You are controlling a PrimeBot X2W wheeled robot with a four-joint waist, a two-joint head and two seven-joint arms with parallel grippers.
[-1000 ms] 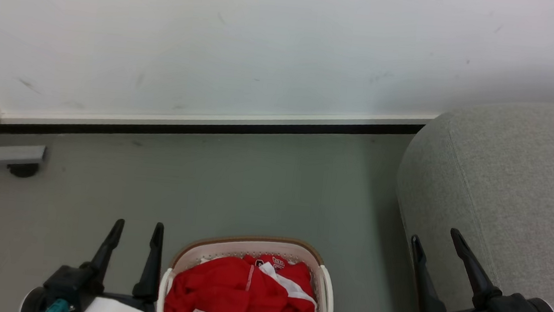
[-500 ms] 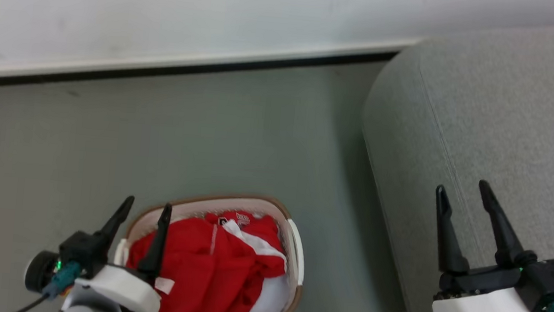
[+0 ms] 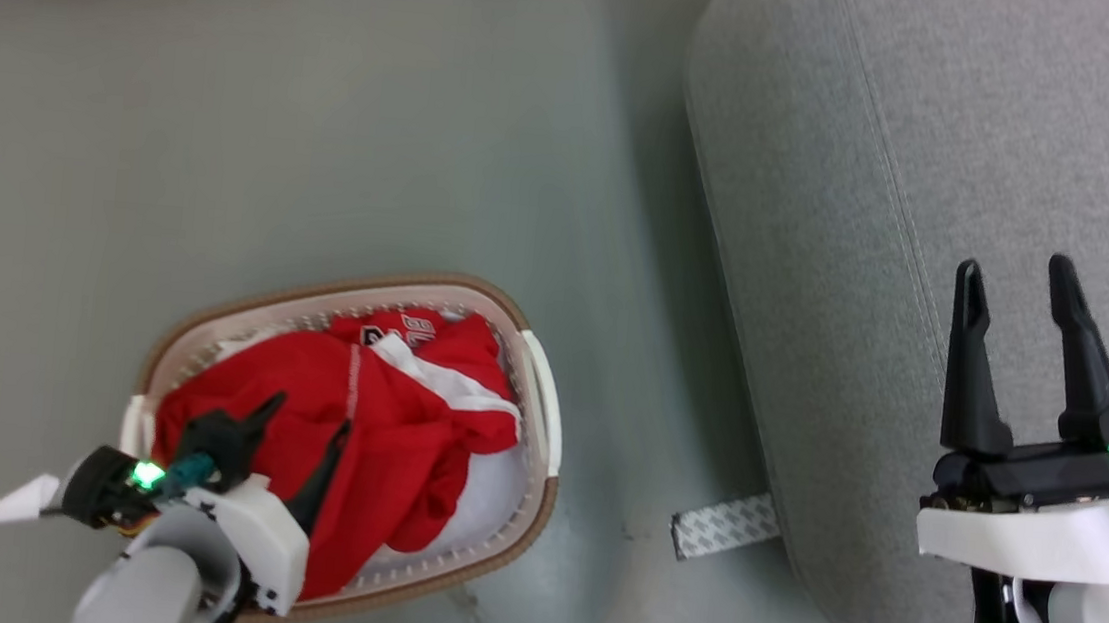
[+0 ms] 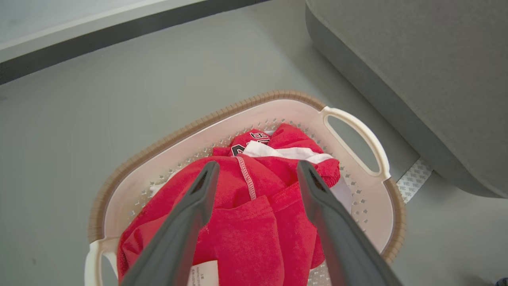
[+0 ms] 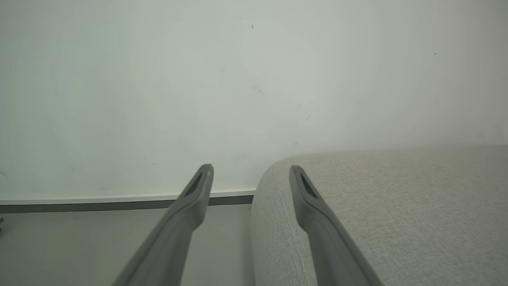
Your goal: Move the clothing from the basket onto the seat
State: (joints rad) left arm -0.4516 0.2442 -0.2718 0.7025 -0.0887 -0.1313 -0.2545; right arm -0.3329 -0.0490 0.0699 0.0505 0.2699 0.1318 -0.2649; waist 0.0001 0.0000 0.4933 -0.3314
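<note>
My left gripper (image 3: 310,413), fingers spread, hangs over the red clothing (image 3: 405,409); whether it touches, I cannot tell. The clothing lies heaped in the basket (image 3: 336,282) on the floor (image 3: 331,111). My right gripper (image 3: 1013,266), spread and empty, hovers above the grey seat (image 3: 931,134).

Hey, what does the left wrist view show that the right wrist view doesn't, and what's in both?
Left wrist view: the left gripper, jaws open, over the red clothing in the basket, plus a tape strip on the floor by the seat. Right wrist view: the right gripper, jaws open, facing a broad white wall. Both: the grey seat, the floor and the dark skirting.
</note>
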